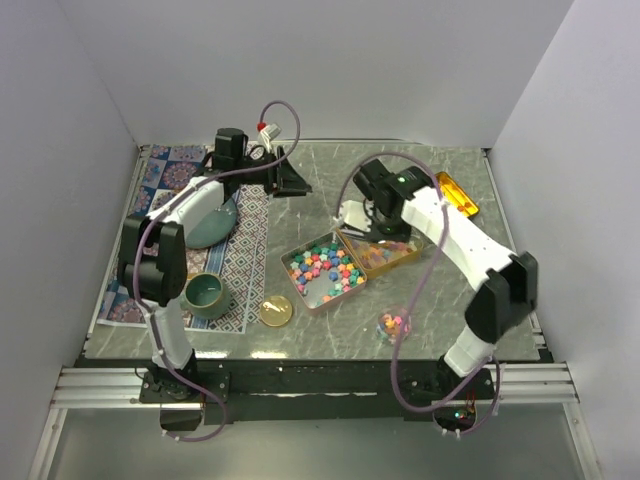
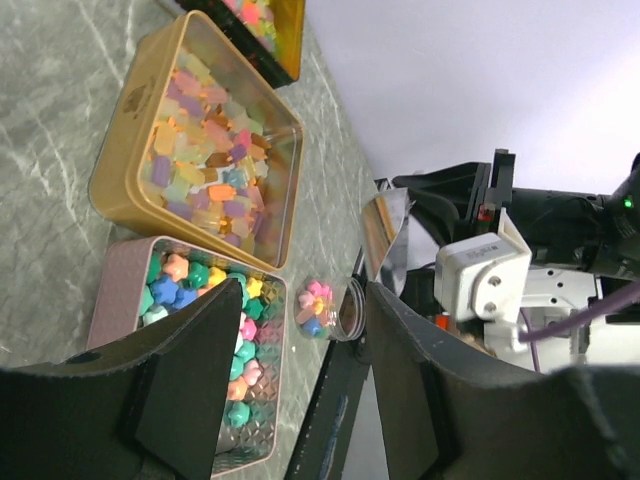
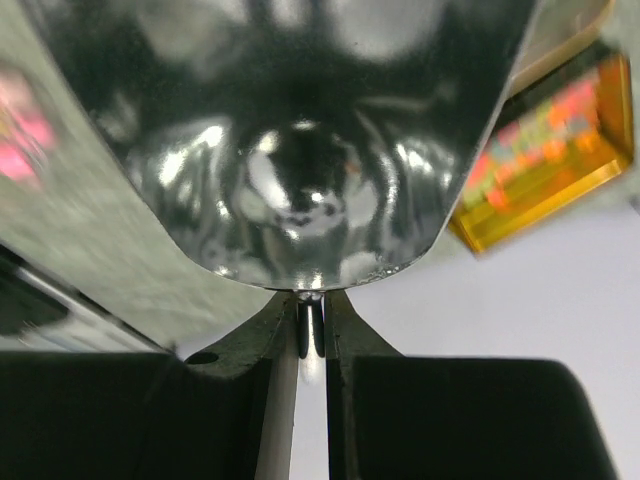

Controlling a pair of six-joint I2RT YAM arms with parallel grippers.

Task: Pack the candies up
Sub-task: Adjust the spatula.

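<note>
Right gripper [image 3: 312, 322] clamps a shiny scoop [image 3: 300, 130], left gripper [image 2: 300, 355] stands apart, and candies [image 1: 325, 268] fill a pink tin [image 1: 289, 264] lying diagonally.

Bright, even light — right wrist view blurred.

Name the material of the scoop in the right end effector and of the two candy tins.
The scoop: polished metal, likely steel; it mirrors its surroundings. The gold tin and pink tin: thin painted sheet metal, apparently; rolled rims, glossy reflective inner walls.
</note>
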